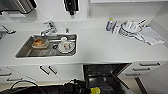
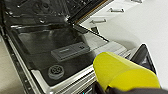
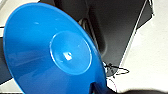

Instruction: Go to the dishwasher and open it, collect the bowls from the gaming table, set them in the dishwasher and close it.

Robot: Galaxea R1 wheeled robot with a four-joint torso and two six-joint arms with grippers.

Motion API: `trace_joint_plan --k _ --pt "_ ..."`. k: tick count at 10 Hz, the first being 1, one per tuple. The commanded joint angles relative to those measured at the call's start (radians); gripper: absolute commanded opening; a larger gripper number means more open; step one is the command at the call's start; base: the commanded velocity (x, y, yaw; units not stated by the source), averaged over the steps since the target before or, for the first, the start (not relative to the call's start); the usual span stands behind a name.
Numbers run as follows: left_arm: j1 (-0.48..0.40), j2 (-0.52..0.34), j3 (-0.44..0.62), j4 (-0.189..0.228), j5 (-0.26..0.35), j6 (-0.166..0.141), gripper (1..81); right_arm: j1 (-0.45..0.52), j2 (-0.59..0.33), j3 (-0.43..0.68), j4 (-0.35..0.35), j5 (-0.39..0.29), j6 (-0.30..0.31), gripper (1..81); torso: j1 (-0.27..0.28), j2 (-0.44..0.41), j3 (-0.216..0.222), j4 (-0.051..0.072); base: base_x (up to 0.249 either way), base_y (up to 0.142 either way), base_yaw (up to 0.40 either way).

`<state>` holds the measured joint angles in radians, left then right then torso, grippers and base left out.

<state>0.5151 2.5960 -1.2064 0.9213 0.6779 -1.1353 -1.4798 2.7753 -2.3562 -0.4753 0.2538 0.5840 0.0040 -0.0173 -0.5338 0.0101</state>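
Note:
The dishwasher (image 1: 105,72) stands open under the white counter, its dark inside showing. In the left wrist view its lowered door (image 2: 50,42) lies flat, with a detergent box and a round cap on it. My left gripper (image 2: 105,88) is shut on a yellow bowl (image 2: 122,72), which hangs over the door's near corner. That bowl (image 1: 95,90) also shows at the lower edge of the head view, in front of the opening. A blue bowl (image 3: 50,50) is held on its rim by my right gripper (image 3: 97,88). The gaming table is out of view.
A steel sink (image 1: 25,51) in the counter holds a plate (image 1: 66,46) and a container with food. A faucet (image 1: 48,28) stands behind it. Stacked dishes (image 1: 130,28) and a cloth lie at the back right. White drawers (image 1: 147,67) flank the dishwasher.

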Motion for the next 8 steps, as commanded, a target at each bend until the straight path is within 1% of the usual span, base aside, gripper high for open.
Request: trace_joint_plan --k 1,2,4,6,8 --pt "-0.158 0.201 -0.093 -0.035 0.117 -0.012 1.0 -0.031 -0.001 0.042 -0.032 -0.024 -0.012 1.0 0.0 0.0 0.0 0.0 0.0 0.0 0.0" --pt "-0.16 0.231 -0.123 -0.022 0.109 -0.012 1.0 -0.034 -0.004 0.042 -0.032 -0.012 -0.012 1.0 0.0 0.0 -0.063 0.0 0.0 0.0 0.0" --pt "-0.177 0.29 -0.203 -0.019 0.086 -0.014 1.0 -0.035 -0.006 0.043 -0.034 -0.007 -0.012 1.0 0.0 0.0 -0.108 0.0 0.0 0.0 0.0" --pt "-0.189 0.337 -0.272 -0.021 0.088 -0.011 1.0 -0.038 -0.007 0.045 -0.032 -0.001 -0.012 1.0 0.0 0.0 -0.165 0.0 0.0 0.0 0.0" --pt "-0.217 0.365 -0.317 -0.021 0.088 -0.011 1.0 -0.038 -0.009 0.046 -0.034 -0.001 -0.012 1.0 0.001 0.001 -0.215 0.0 0.0 0.0 0.0"
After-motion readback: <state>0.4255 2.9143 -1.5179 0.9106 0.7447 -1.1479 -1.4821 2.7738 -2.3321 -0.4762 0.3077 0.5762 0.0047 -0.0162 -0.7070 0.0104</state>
